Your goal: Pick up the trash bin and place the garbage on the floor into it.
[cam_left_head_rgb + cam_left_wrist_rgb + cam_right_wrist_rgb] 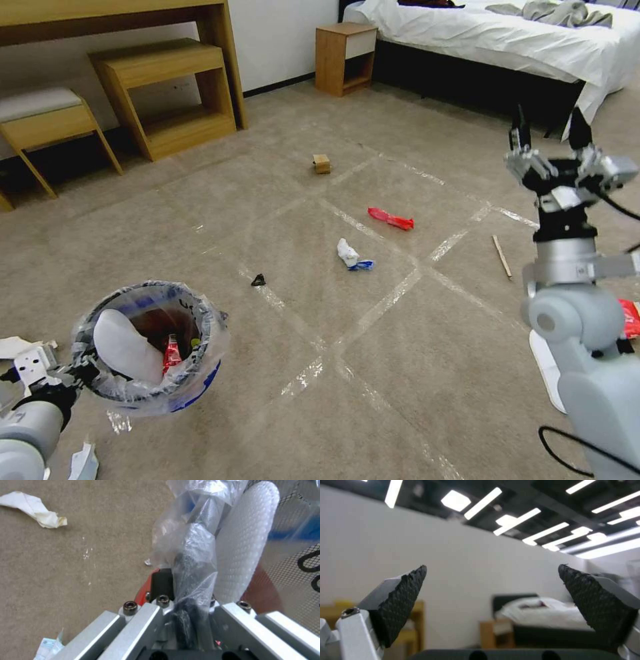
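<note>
Carpet floor [200, 220] crossed by tape stretches ahead of me, litter scattered over it. My left claw [186, 605] is clamped on the rim of the trash bin [150, 347], holding it low at my left side; a white slipper [123, 347] already sits inside. My right claw [550, 143] is raised, spread wide and empty, pointing upward. Below and ahead of it lie a thin stick [502, 256], a red wrapper [391, 219], crumpled white paper [350, 255], a black scrap [258, 280] and a tan box [322, 163]. Collecting seems underway; the next move likely calls for lowering my right claw onto a nearby piece.
</note>
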{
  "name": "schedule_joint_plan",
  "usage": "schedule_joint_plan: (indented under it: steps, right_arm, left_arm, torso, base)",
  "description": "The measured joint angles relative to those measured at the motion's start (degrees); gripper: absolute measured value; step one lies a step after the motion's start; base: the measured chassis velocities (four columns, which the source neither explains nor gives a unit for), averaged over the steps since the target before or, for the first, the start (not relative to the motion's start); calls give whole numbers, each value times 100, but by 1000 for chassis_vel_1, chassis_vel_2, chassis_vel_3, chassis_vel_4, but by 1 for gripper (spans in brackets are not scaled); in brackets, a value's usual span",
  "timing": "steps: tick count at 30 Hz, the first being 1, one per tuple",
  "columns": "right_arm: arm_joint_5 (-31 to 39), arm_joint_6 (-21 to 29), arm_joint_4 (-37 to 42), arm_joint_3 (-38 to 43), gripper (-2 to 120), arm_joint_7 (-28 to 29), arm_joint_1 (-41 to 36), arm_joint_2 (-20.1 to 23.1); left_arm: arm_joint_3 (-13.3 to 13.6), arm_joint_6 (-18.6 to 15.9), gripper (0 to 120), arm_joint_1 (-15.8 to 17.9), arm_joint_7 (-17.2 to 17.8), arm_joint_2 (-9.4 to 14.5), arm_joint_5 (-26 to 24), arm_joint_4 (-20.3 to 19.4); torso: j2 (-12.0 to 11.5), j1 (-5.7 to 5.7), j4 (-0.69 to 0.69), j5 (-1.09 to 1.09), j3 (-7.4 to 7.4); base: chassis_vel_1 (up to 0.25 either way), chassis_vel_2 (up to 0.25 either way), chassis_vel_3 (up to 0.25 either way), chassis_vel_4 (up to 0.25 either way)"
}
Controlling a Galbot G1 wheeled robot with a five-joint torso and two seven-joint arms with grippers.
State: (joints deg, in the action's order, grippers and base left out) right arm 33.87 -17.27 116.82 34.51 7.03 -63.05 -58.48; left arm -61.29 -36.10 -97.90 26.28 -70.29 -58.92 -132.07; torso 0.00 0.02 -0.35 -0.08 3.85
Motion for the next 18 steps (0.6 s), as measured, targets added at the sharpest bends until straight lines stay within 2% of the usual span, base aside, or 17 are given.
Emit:
schedule_joint_plan:
  steps: [4, 8, 18]
  right_arm:
    - [-490, -179, -33, 103, 100, 126, -770, -319]
    - [-666, -370, -89, 104, 100, 132, -1079, -517]
    - [-813, -441, -145, -2, 100, 131, -1186, -784]
  left_arm:
    - [3, 39, 0, -35, -54, -6, 94, 20]
    - [-2, 43, 0, -63, -64, 4, 105, 18]
    - [-62, 52, 0, -76, -64, 27, 84, 89]
  torso:
    - [0, 0, -2, 0, 0]
    - [0, 0, -2, 0, 0]
    - [0, 0, 0, -1, 0]
  base:
    - [0, 0, 0, 0]
    - [0, 0, 0, 0]
    - [0, 0, 0, 0]
